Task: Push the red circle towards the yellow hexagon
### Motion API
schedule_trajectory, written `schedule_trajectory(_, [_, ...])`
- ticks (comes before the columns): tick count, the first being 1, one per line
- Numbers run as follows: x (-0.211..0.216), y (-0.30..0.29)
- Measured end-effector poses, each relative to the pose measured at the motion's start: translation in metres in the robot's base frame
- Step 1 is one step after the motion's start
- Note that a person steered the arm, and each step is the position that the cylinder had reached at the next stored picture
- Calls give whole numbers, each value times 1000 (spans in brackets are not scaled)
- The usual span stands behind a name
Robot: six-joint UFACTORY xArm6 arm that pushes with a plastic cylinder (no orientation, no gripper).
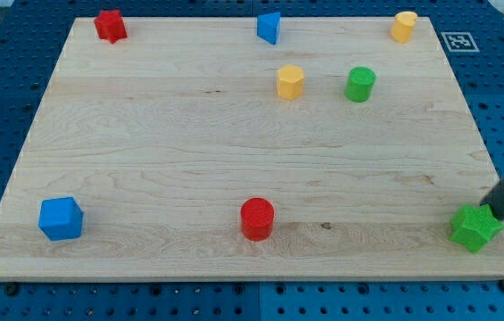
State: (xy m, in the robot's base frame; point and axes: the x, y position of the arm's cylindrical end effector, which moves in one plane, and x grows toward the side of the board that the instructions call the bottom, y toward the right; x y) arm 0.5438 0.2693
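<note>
Nearest: green star-shaped block (476, 226), wooden board's (162, 160) bottom-right corner.
Rod: dark, slanting down from the view's right edge, upper part cut off.
Tip (491, 212): touching the green star's upper right; holds nothing.
Red circle block (257, 218): bottom centre, well apart from the tip.
Yellow hexagon block (290, 82): upper middle, beside green cylinder (359, 84).

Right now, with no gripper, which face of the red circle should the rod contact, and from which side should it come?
My tip can only push. The red circle sits near the view's bottom; the yellow hexagon lies towards the view's top, slightly right. So contact its lower, slightly left wall, probably centred, since a round side tends to slip off-line. My tip now touches the green star at the view's far right.
</note>
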Motion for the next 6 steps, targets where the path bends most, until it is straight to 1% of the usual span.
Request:
schedule_trajectory(1, [-41, -18])
schedule_trajectory(2, [-58, -62])
schedule_trajectory(3, [-59, -87])
schedule_trajectory(6, [-59, -88])
